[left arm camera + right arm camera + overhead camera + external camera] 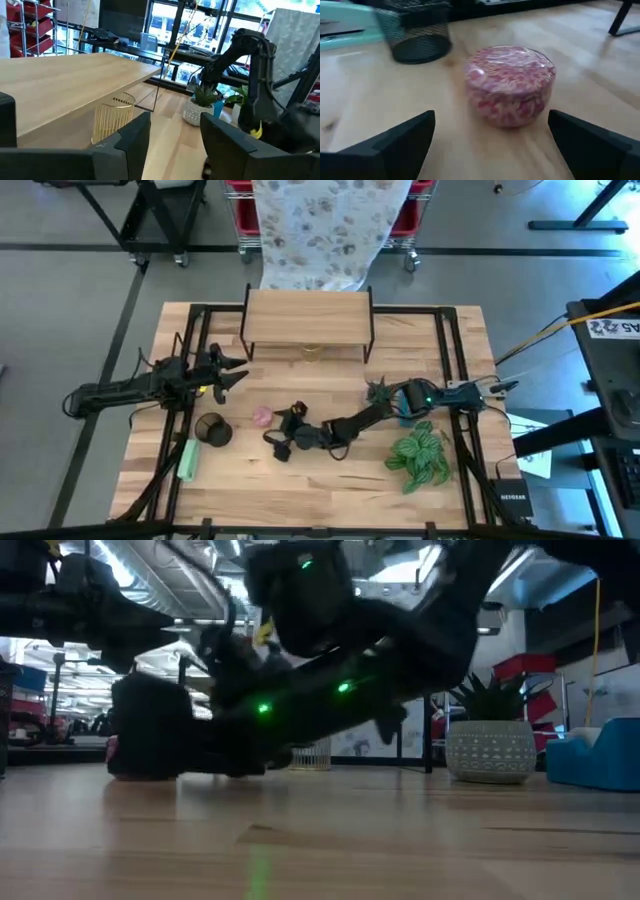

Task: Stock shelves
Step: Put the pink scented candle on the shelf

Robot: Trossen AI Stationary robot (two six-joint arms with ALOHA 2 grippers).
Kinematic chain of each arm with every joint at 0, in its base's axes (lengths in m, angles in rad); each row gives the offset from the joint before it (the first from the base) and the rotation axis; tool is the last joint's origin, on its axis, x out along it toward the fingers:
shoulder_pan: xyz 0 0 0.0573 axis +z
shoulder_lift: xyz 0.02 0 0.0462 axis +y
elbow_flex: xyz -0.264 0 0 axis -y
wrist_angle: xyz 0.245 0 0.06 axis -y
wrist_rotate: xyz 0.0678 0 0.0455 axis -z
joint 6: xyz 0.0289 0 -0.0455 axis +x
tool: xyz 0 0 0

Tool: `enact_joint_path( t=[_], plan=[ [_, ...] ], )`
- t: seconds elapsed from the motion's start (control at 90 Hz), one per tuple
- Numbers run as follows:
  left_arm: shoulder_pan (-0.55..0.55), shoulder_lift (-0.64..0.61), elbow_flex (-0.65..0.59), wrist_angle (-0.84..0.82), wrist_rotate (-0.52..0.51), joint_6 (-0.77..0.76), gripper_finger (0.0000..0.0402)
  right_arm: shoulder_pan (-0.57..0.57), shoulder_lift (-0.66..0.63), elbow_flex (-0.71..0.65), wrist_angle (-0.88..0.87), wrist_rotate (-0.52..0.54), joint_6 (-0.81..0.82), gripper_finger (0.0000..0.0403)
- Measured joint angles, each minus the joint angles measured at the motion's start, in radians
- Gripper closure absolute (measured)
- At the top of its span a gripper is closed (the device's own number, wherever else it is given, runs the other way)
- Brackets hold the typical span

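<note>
Table: light wood table (330,480) with black rails, workshop floor around it; a patterned cloth on a rack shows beyond the far edge.
Near left: a mint-green stapler-like item (187,460) and a black mesh cup (212,430) lie close to the target.
Near right: leafy green plant (420,455); it sits beside the right arm's reach path and could be brushed.
Right pincer: right pincer (283,430) is low over the table, fingers spread wide and empty, aimed at the pink round tin (510,85), which sits just ahead between the tips.
Risk: closing early or off-centre would likely shove the tin toward the mesh cup (415,32) instead of gripping it; its smooth round wall may slip.
Left pincer: left pincer (232,372) hovers mid-left, open, holding nothing.
Middle right: spiky plant in a white pot (380,392) stands just in front of the shelves' right end.
Far: the shelves (308,320) stand at the far centre; a gold wire cup (114,117) already sits under the plank, narrowing the lower level.
</note>
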Motion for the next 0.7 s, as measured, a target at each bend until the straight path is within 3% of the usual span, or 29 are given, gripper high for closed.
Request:
enact_joint_path(
  t=[0.144,0.7],
  plan=[
    [0.000,0.003,0.000,0.000,0.000,0.000,0.0244,-0.030,0.008,0.010,0.005,0.015,0.020,0.0026],
    [0.000,0.003,0.000,0.000,0.000,0.000,0.0244,-0.080,0.011,0.018,0.030,-0.140,-0.051,0.0026]
  ],
)
